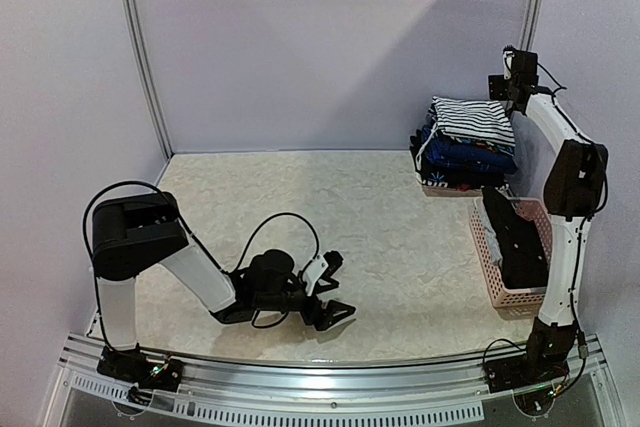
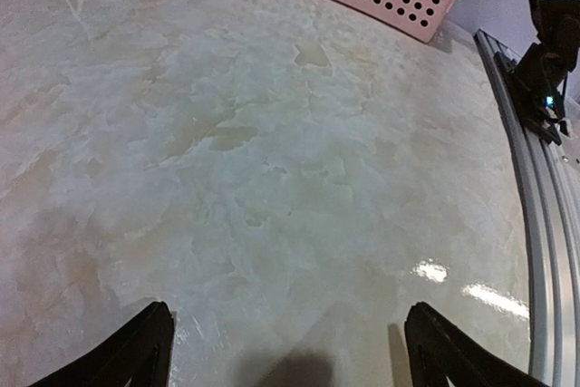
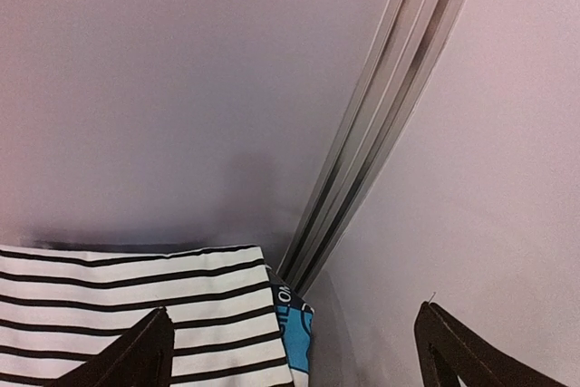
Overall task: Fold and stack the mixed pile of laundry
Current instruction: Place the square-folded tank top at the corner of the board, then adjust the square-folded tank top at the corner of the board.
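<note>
Hovering with the right gripper (image 3: 292, 314) spread wide and empty just above the striped garment (image 3: 136, 314) topping the folded stack (image 1: 462, 152); risks hooking its edge when pulling away and toppling everything, with the left gripper (image 2: 290, 351) also wide, low over the counter (image 2: 272, 133).

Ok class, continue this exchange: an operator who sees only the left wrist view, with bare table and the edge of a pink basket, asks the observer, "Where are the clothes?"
Observer: A folded stack stands at the far right of the table, with the striped garment on top.
Operator: Is anything in the pink basket?
Observer: Yes, a black garment lies inside the pink basket.
Operator: And the right gripper?
Observer: The right gripper hangs over the stack's far edge, jaws open, holding nothing.
</note>
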Motion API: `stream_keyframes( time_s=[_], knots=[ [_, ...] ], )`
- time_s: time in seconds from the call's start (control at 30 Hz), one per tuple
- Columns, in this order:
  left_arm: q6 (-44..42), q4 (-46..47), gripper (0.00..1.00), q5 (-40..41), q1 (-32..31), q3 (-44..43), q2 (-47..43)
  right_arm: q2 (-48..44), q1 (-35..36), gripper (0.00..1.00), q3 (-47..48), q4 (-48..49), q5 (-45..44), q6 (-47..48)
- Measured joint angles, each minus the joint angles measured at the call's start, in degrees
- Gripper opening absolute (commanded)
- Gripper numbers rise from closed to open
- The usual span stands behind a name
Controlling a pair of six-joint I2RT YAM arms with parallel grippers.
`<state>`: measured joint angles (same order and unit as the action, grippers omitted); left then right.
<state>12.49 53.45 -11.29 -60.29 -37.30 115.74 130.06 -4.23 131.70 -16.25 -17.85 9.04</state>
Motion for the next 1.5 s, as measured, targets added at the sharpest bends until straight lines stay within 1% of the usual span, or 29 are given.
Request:
stream_keyframes(
  time_s=[0.43,0.73,1.03,1.27,1.4,1.5],
  knots=[
    [1.07,1.55,0.90,0.15,0.02,0.87,0.00,-7.93,0.74,0.96,-8.44,0.42,0.76,-1.38],
    [1.11,1.55,0.90,0.15,0.07,0.87,0.00,-12.74,0.92,0.94,-13.33,1.64,6.71,-4.63],
    [1.29,1.46,0.90,0.13,0.07,0.79,0.00,-13.64,0.92,0.87,-14.97,2.84,18.86,-9.86],
    [1.36,1.36,0.90,0.13,0.09,0.70,0.00,-13.35,0.92,0.77,-15.21,3.15,25.11,-12.90],
    [1.42,1.09,0.90,0.13,0.09,0.48,0.00,-10.97,0.92,0.71,-13.60,3.17,27.36,-13.84],
    [1.53,0.35,0.90,0.11,0.11,-0.13,0.07,-7.56,0.92,0.67,-10.82,2.45,28.76,-14.53]
  ],
)
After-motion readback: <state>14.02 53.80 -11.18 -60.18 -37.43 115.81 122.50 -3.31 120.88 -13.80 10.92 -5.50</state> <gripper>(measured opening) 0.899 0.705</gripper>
